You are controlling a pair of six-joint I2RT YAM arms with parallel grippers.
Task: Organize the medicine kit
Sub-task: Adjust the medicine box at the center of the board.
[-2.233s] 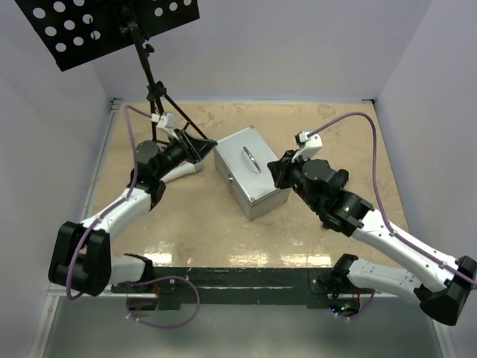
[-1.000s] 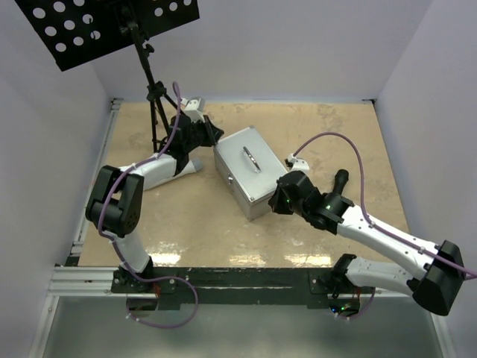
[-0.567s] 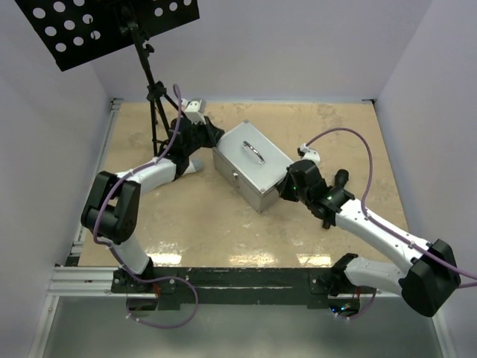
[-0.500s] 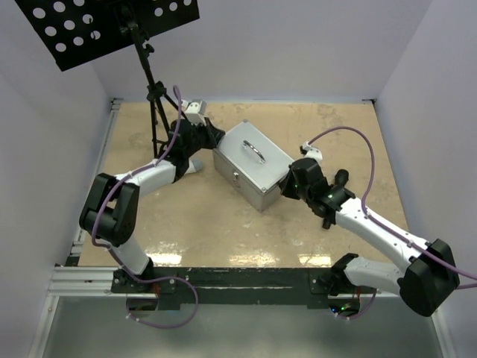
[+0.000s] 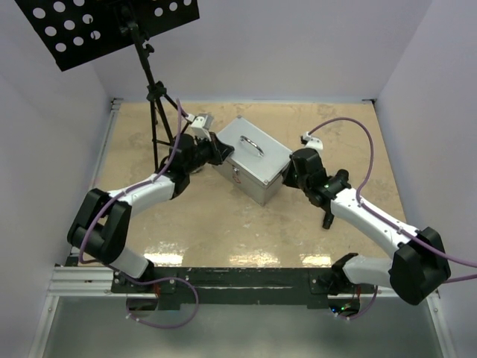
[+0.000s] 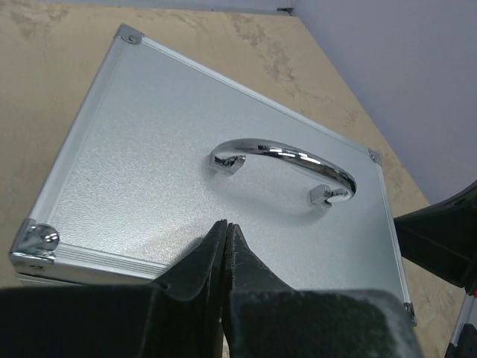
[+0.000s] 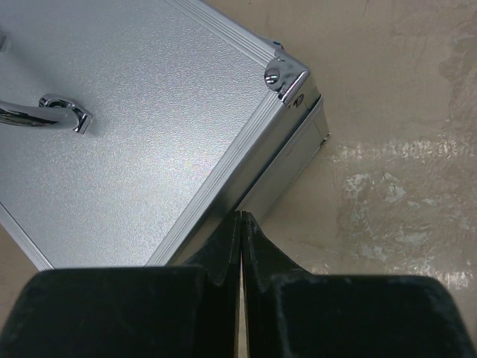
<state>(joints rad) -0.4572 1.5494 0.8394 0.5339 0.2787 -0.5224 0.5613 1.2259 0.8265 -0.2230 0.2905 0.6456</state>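
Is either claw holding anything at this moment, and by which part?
Nothing is held. The left claw and right claw are both shut with nothing between their fingers, their tips at opposite ends of the closed metal case.

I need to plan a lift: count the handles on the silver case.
1. A chrome handle sits mid-lid on the silver case. Its far sides are hidden, so another may be missed.

Beige marbled table (image 5: 223, 220) — bearing the closed silver case (image 5: 261, 165) and black tripod stand (image 5: 156, 91).
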